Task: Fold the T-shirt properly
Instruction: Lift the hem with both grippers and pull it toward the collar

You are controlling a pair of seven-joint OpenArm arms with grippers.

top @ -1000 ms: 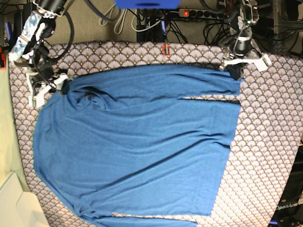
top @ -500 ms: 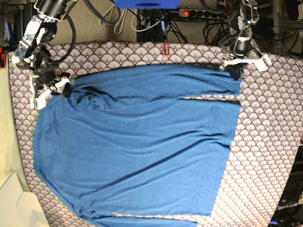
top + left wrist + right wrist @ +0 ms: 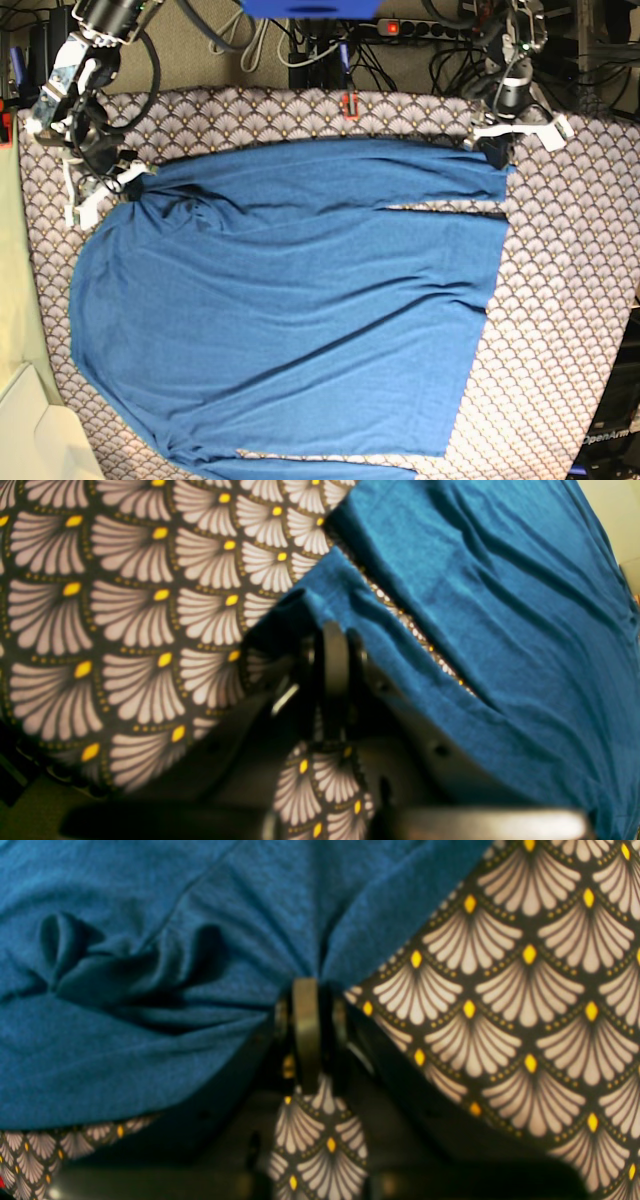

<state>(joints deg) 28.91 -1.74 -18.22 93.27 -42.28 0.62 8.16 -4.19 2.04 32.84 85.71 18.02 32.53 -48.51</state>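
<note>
The blue T-shirt (image 3: pixel 290 310) lies spread flat over most of the table, with a narrow slit of cloth showing near its right side. My left gripper (image 3: pixel 494 148) sits at the shirt's far right corner. In the left wrist view it (image 3: pixel 336 635) is shut, with the T-shirt (image 3: pixel 500 605) corner pinched at its tips. My right gripper (image 3: pixel 135 183) is at the far left edge of the shirt. In the right wrist view it (image 3: pixel 306 987) is shut, and the T-shirt (image 3: pixel 125 1040) fabric bunches in folds into its tips.
A scallop-patterned table cloth (image 3: pixel 570 300) covers the table. A small red item (image 3: pixel 350 104) stands at the back edge. Cables and a power strip (image 3: pixel 420 28) run behind the table. A pale box (image 3: pixel 30 430) sits at the front left corner.
My right gripper has closed on the shirt's far left edge, gathering the fabric there into small folds. The left gripper and the rest of the shirt have not moved.
</note>
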